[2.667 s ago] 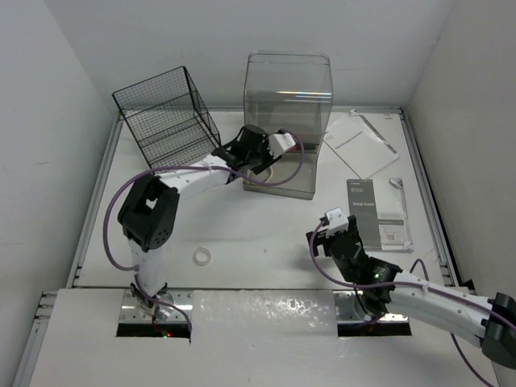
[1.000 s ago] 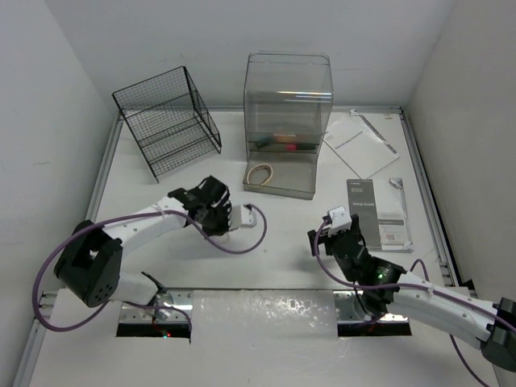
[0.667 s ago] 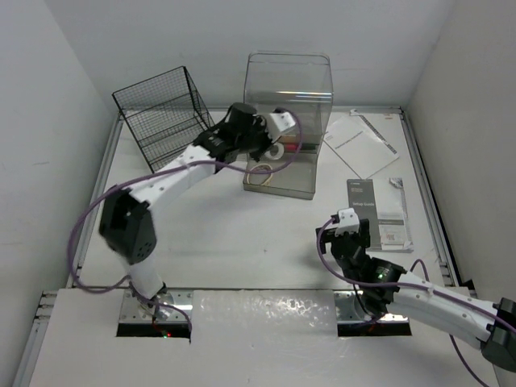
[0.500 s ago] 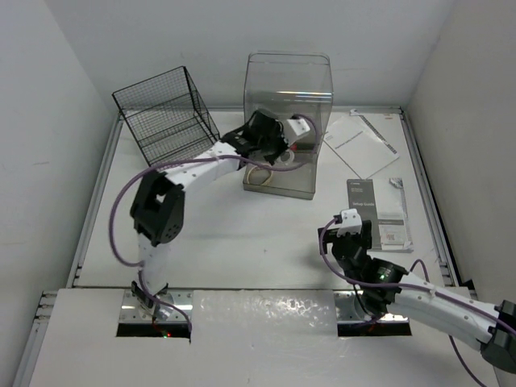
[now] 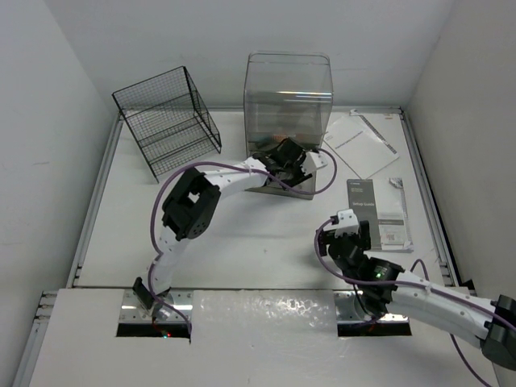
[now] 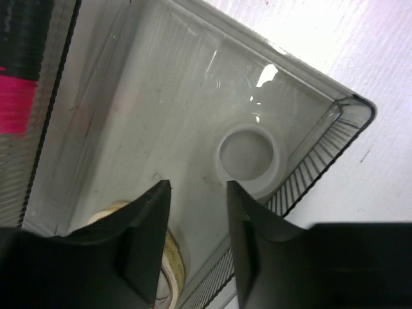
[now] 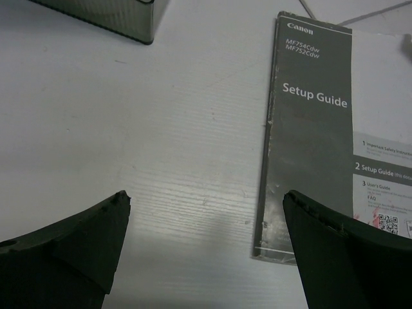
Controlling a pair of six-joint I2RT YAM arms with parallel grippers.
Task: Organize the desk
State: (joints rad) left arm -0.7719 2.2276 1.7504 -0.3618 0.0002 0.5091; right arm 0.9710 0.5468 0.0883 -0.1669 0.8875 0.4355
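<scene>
The desk [image 5: 242, 242] is a large white tabletop with a pale rim. My left gripper [image 5: 300, 172] hangs over the front tray of the clear bin [image 5: 288, 89]. In the left wrist view the gripper [image 6: 198, 187] is open a little and holds nothing. A white tape roll [image 6: 248, 158] lies flat in the tray's corner just past the fingertips. A tan ring [image 6: 168, 257] lies under the left finger. My right gripper [image 5: 352, 232] is wide open and empty above the desk [image 7: 161, 129], just left of a grey Setup Guide booklet [image 7: 315, 141].
A black wire basket [image 5: 165, 121] stands at the back left. White papers [image 5: 361, 143] lie at the back right, and the booklet [image 5: 379, 214] lies below them. A pink-and-black thing [image 6: 16, 106] lies inside the bin. The bin's corner [image 7: 103, 16] is ahead of the right gripper.
The left arm has carried the tape roll from the desk to the bin and let it go in the tray. It has since shifted right along the tray. The right arm has barely moved.
</scene>
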